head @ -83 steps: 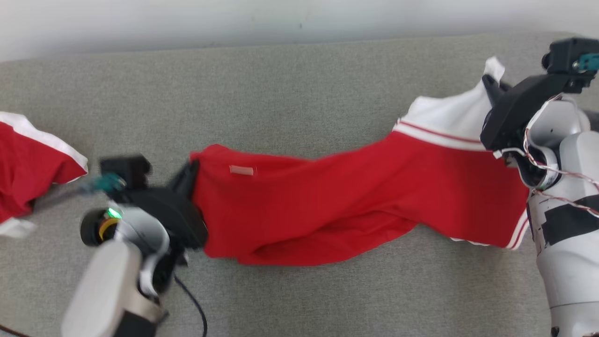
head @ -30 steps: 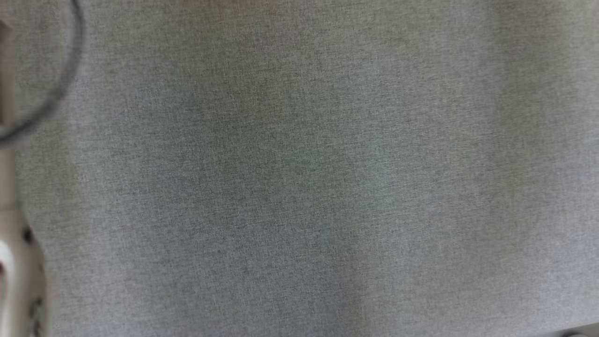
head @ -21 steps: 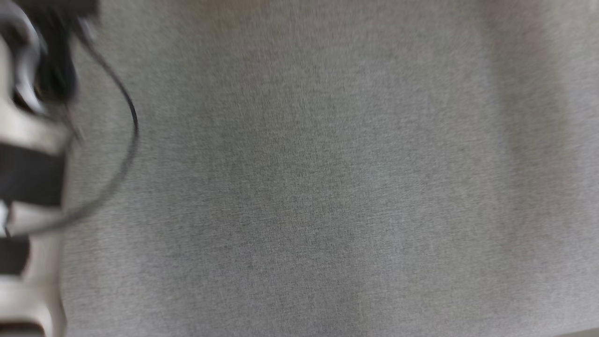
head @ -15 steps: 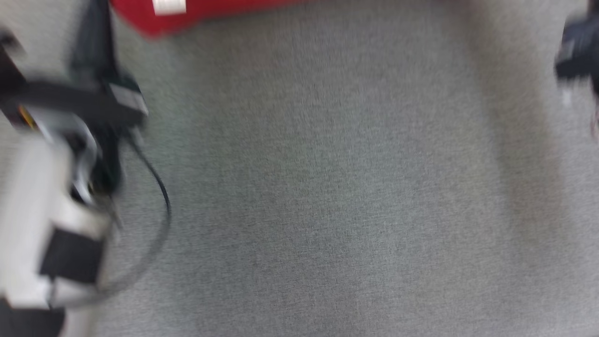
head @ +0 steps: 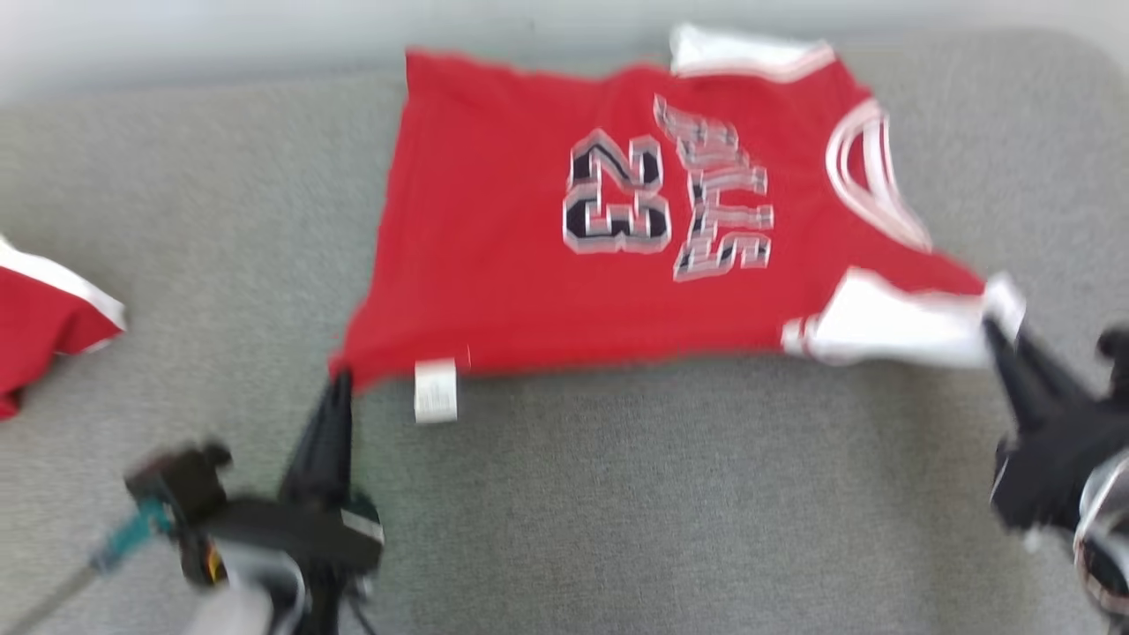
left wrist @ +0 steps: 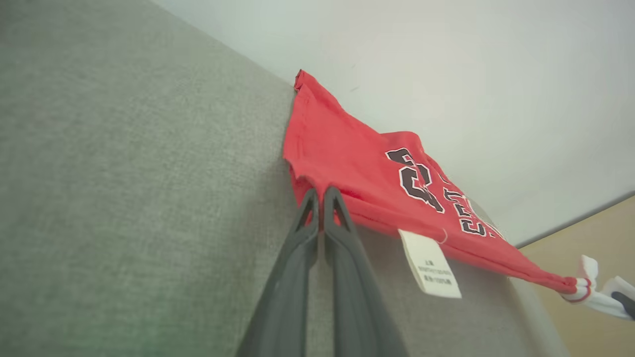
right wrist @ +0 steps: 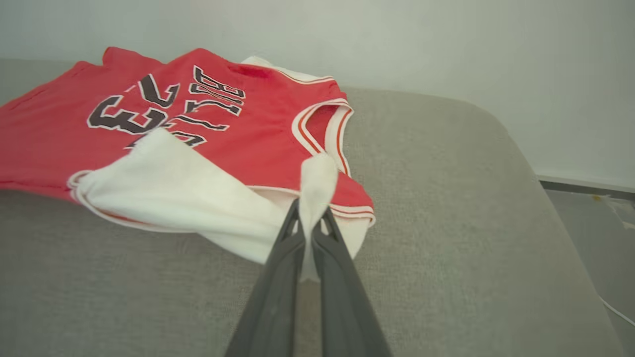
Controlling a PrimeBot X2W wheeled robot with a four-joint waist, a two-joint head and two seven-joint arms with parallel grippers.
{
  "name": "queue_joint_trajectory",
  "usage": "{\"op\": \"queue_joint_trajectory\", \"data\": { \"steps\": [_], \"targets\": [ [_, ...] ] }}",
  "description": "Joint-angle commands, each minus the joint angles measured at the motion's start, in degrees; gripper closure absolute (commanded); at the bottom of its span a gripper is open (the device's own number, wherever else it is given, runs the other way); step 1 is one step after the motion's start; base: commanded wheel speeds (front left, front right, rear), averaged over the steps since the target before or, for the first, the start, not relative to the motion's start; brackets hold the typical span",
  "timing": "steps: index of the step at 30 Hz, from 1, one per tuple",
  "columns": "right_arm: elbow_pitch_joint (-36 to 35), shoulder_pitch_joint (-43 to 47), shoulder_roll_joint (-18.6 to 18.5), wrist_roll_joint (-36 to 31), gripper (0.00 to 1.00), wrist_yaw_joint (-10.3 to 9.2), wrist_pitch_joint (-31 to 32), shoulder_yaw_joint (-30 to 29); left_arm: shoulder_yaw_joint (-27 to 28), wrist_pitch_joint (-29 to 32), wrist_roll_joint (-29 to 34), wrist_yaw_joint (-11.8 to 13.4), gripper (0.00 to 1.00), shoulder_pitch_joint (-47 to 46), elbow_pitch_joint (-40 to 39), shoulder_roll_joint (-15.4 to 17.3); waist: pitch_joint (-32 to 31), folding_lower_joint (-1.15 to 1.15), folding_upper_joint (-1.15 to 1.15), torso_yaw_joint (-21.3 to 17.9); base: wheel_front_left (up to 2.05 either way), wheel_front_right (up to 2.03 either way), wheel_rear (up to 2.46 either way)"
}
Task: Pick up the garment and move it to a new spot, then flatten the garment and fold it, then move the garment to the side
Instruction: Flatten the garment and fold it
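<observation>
L gripper (head: pixel 339 388) clamped on garment (head: pixel 529 265) hem corner, R gripper (head: pixel 997 335) clamped on its white strap. Garment lies spread on grey cushion (head: pixel 617 494), print up. Wide-apart grips prob. tension near edge for flattening.

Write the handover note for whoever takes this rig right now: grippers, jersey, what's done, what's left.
Left gripper: shut on the hem corner of the red jersey, beside its white tag.
Right gripper: shut on the white shoulder fabric.
Jersey: spread print-up on the grey cushion, with the white part near the right gripper bunched.
Another red garment lies at the cushion's left edge.
Done: jersey laid out. Left: smooth it, fold it, move it aside.
</observation>
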Motion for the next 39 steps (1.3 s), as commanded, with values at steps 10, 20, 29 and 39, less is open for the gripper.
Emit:
{"op": "queue_joint_trajectory", "data": {
  "steps": [10, 20, 29, 39],
  "targets": [
    [-8.56, 13.95, 7.22, -4.74, 1.0, 0.01, 11.68, -5.24, -1.42, -0.98, 0.72, 3.4, 1.0, 13.44, -3.29, -0.19, -7.79, 0.02, 0.01, 2.37, 0.0, 0.0, 0.0],
    [-8.97, 19.7, 7.08, -5.47, 1.0, 0.01, 19.45, -5.55, -3.07, 2.54, 0.94, 8.08, 1.0, 22.06, -5.16, 1.28, -10.43, 0.02, 0.01, 3.29, 0.0, 0.0, 0.0],
    [-11.48, 24.39, 7.63, -3.89, 1.0, 0.01, 27.77, -5.97, -5.93, 6.03, 2.93, 10.44, 1.0, 25.27, -7.01, 3.23, -12.06, 0.02, 0.01, 3.63, 0.0, 0.0, 0.0],
    [-11.52, 20.61, 4.88, -4.21, 1.0, 0.01, 18.22, -3.21, -6.62, 7.66, 4.38, 11.76, 1.0, 22.44, -9.89, 3.84, -12.54, 0.02, 0.01, 3.34, 0.0, 0.0, 0.0]
  ]
}}
